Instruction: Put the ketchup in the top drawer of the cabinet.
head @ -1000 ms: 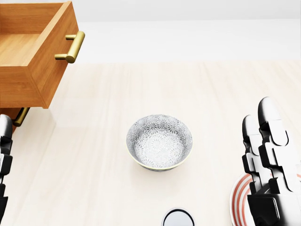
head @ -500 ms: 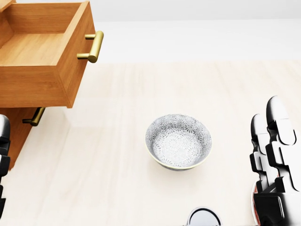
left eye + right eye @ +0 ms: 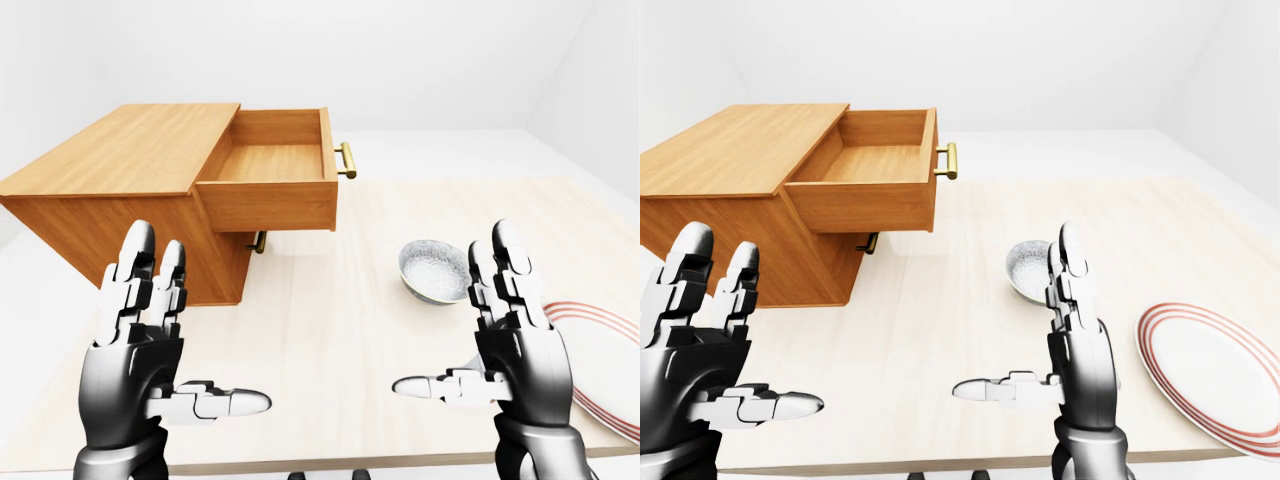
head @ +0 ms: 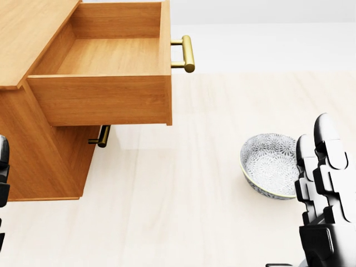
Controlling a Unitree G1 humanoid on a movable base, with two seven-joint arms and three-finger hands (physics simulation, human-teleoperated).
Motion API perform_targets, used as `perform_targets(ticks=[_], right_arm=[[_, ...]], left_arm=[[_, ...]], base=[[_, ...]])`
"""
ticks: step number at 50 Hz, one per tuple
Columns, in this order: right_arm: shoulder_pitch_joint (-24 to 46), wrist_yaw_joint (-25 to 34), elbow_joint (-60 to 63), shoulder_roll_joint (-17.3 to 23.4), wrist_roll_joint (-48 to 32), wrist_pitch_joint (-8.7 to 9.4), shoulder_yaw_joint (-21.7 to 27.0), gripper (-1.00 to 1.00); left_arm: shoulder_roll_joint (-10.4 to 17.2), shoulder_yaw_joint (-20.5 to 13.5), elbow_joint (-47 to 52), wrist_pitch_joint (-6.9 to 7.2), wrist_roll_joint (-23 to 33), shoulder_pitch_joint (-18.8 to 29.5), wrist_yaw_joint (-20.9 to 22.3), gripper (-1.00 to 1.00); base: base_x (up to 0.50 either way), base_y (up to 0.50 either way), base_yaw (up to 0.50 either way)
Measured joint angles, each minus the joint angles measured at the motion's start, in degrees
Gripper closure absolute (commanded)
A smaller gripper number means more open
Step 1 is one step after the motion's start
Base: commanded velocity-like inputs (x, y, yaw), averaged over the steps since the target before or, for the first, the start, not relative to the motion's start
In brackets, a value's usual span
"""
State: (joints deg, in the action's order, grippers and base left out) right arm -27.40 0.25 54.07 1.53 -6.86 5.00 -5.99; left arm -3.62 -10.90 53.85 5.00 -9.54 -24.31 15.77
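Observation:
No ketchup shows in any view. The wooden cabinet (image 3: 120, 160) stands on the left of the pale table (image 4: 183, 194). Its top drawer (image 4: 105, 55) is pulled out and empty, with a brass handle (image 4: 188, 53) on its right end. A second brass handle (image 4: 103, 136) sits below it on the closed lower drawer. My left hand (image 3: 185, 345) is open and empty at the lower left of the left-eye view. My right hand (image 3: 455, 320) is open and empty at the lower right. Both hands hover above the table, apart from the cabinet.
A grey patterned bowl (image 4: 272, 164) sits on the table right of the cabinet, just beyond my right hand. A white plate with red rings (image 3: 1215, 365) lies at the table's right edge. A white floor and walls lie beyond the table.
The whole head view has shifted: the camera turned left, so the cabinet and bowl slid right. The plate and a round dark-rimmed thing at the bottom edge left the head view. Both hands stay open.

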Motion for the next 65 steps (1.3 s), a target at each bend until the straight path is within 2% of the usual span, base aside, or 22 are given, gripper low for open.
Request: perform_targets(ticks=[10,20,45,53,65], right_arm=[[0.26,0.25,-0.23,-0.4,0.96,0.0,1.04,-1.0],[0.27,0.29,-0.72,-0.32,-0.09,0.0,1.19,-1.0],[0.1,1.19,-0.84,-0.63,2.3,0.0,2.24,-1.0],[-0.16,5.52,2.38,-1.34,2.57,0.0,7.88,-1.0],[7.64,20.09,5.93,-1.12,-1.76,0.0,23.39,-1.0]], left_arm=[[-0.01,0.07,-0.1,0.0,0.05,0.05,-0.03,-1.0],[-0.15,0.42,-0.11,0.0,0.11,-0.1,0.02,-1.0],[-0.01,0.22,0.09,0.0,0.02,-0.07,0.04,-1.0],[0.07,0.24,-0.07,0.0,0.1,0.22,-0.1,-1.0],[0.1,-0.2,0.03,0.0,-0.15,0.62,-0.1,-1.0]], base=[[0.0,0.0,0.0],[0.0,0.47,0.0],[0.0,0.01,0.0],[0.0,0.0,0.0],[0.0,0.0,0.0]])
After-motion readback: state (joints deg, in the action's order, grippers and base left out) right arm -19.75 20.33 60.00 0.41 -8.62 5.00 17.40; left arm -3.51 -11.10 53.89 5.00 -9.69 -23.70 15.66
